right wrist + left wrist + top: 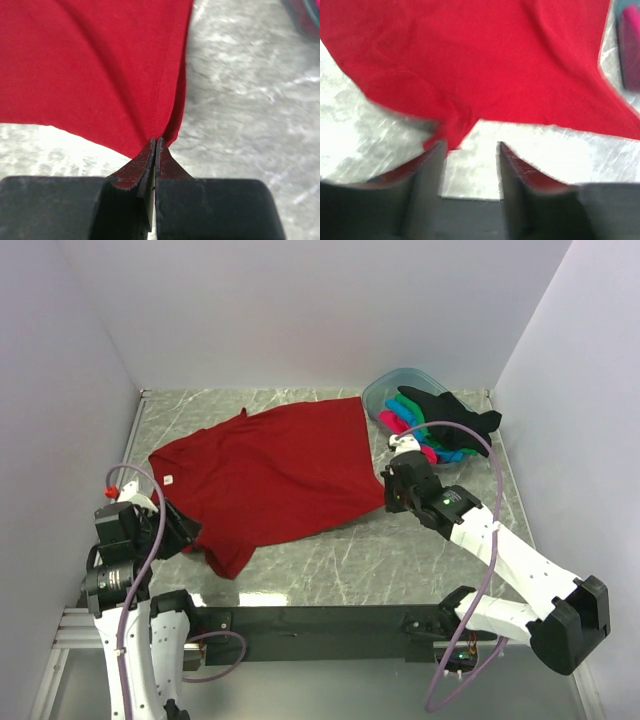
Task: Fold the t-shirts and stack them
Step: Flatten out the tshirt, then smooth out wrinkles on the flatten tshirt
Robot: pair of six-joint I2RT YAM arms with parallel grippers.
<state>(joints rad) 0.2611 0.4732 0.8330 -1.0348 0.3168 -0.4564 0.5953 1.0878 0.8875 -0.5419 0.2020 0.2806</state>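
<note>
Laying-out step: dark red t-shirt (270, 475) is spread centre-left in the top view. Right gripper (155, 146) is clamped on its hem corner (162, 131); left gripper (470, 147) has jaws parted, empty, just off the sleeve (447, 120). Next, the left probably needs a sleeve-edge pinch to start folding.

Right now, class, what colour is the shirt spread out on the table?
The shirt is plain dark red, clearest in the top view.

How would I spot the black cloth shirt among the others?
Look to the far right corner of the grey marbled table, where a clear bluish plastic tub sits. Bright shirts spill over its rim. The black t-shirt lies on top, the only dark piece above pink, green and blue.
</note>
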